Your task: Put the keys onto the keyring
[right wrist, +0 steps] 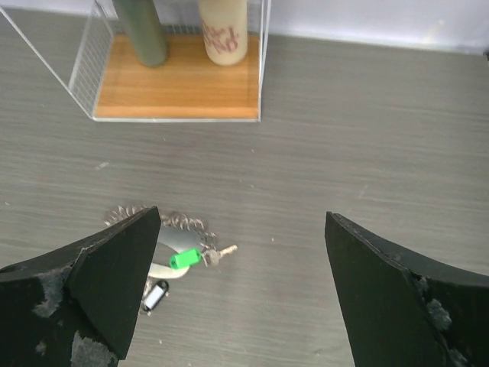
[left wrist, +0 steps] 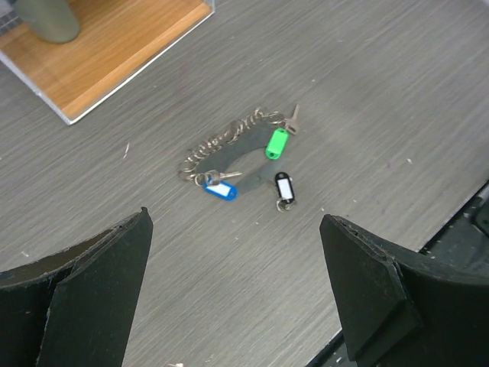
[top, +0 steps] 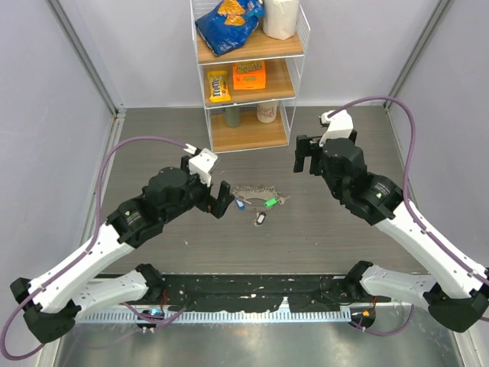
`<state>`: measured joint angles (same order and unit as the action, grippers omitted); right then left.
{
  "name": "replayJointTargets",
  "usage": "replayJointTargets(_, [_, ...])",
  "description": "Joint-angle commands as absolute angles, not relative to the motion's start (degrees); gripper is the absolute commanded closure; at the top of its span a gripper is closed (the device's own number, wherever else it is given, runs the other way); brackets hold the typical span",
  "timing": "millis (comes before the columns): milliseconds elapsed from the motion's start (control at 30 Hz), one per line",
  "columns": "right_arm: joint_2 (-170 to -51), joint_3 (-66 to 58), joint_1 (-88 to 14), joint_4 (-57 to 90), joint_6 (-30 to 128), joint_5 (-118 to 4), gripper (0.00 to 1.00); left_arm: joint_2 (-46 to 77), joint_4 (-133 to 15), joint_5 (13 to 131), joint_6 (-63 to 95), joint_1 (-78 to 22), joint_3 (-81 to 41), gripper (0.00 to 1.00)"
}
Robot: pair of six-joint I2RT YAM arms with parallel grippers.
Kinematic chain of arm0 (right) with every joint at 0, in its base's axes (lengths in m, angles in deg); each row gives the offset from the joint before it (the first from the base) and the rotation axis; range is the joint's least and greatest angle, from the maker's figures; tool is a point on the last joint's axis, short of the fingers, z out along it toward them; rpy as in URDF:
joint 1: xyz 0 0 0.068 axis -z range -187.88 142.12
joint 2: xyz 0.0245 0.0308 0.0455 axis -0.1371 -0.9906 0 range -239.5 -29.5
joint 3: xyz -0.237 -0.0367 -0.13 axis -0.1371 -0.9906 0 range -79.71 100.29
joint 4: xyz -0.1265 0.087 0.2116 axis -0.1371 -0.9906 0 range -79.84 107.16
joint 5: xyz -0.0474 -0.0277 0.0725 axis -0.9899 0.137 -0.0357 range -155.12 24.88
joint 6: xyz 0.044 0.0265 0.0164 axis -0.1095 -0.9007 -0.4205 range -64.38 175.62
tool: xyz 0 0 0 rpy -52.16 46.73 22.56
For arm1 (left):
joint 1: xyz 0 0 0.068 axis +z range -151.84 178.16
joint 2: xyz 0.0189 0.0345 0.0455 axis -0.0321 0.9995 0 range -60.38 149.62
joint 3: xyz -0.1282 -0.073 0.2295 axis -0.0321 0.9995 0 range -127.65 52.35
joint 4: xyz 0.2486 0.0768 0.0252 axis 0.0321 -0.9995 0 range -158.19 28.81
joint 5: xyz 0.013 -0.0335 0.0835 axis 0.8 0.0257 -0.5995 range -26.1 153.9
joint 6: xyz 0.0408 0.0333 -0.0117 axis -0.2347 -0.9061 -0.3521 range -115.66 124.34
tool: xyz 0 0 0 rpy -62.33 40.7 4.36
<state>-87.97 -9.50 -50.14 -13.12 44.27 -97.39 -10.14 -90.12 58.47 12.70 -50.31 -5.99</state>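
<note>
Keyring (left wrist: 216, 144) lies flat on the bench (left wrist: 367, 92), between the two arms, its chain loop slack. Green key (left wrist: 276, 143) touches one end of the loop and blue key (left wrist: 221, 189) touches the other; cannot tell if either is threaded on. Dark-and-white key (left wrist: 285, 188) lies clear of the loop, just beside the green one. Left fingers (left wrist: 84, 298) are spread wide, nothing between them, hovering near the keys. Right fingers (right wrist: 397, 306) are also spread wide and empty, raised, farther from the keys. Shelf rack (top: 248, 76) stands at the bench's far edge.
</note>
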Motion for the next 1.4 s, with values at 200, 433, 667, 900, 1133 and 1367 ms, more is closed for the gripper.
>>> replayJointTargets(200, [-89.96, -14.83, -50.16, -15.18, 42.54, -96.49, 0.05, 1.39, -83.52, 49.84, 14.09, -49.31, -8.73, 0.01])
replayJointTargets(433, [-89.44, -21.70, -49.72, -10.26, 36.55, -92.10, 0.04, 8.87, -78.16, 56.07, 19.97, -41.32, -8.12, 0.01])
replayJointTargets(667, [-91.72, -21.88, -49.63, -10.18, 36.47, -88.33, 0.05, 17.04, -74.38, 63.64, 28.06, -34.19, -7.94, 0.01])
replayJointTargets(900, [-90.14, -25.13, -49.72, -8.33, 36.64, -86.48, 0.05, 25.30, -74.73, 66.98, 31.05, -31.90, -10.48, 0.08])
replayJointTargets(1133, [-89.08, -26.89, -49.28, -6.75, 36.20, -91.92, 0.04, 32.25, -72.01, 70.84, 33.34, -30.49, -11.89, 0.23])
replayJointTargets(1367, [-100.66, -25.31, -41.99, -0.17, 29.44, -83.06, 0.17, 33.14, -69.10, 72.52, 34.22, -30.49, -10.75, 0.31])
